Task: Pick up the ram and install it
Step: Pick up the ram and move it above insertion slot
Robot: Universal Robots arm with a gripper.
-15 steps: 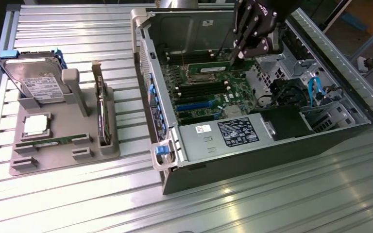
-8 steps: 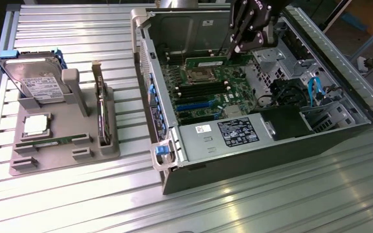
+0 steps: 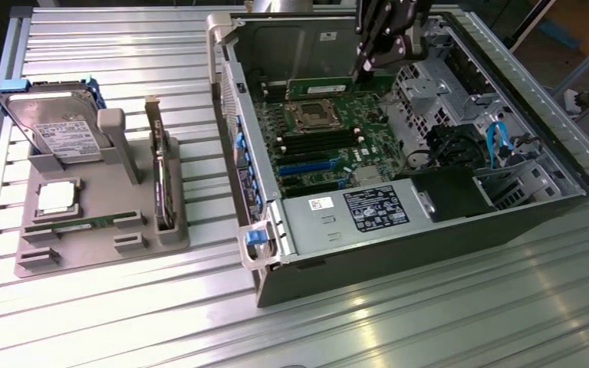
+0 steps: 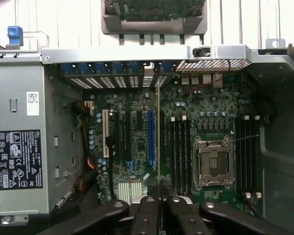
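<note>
My gripper (image 3: 370, 67) hangs inside the open computer case (image 3: 264, 230), above the far part of the motherboard (image 3: 320, 146). It is shut on the ram (image 3: 320, 84), a long thin green stick held level on its edge above the motherboard. In the wrist view the ram (image 4: 158, 127) appears edge-on as a thin line running out from the gripper (image 4: 159, 197), just beside the black memory slots (image 4: 179, 152). The ram is still above the board, not touching a slot.
A grey holder (image 3: 162, 244) stands at the exterior view's left with a hard drive (image 3: 59, 126), a silver CPU chip (image 3: 57, 195), a dark upright card (image 3: 159, 176) and another green stick (image 3: 74, 225). Drive cage and cables (image 3: 499, 146) crowd the case's right side.
</note>
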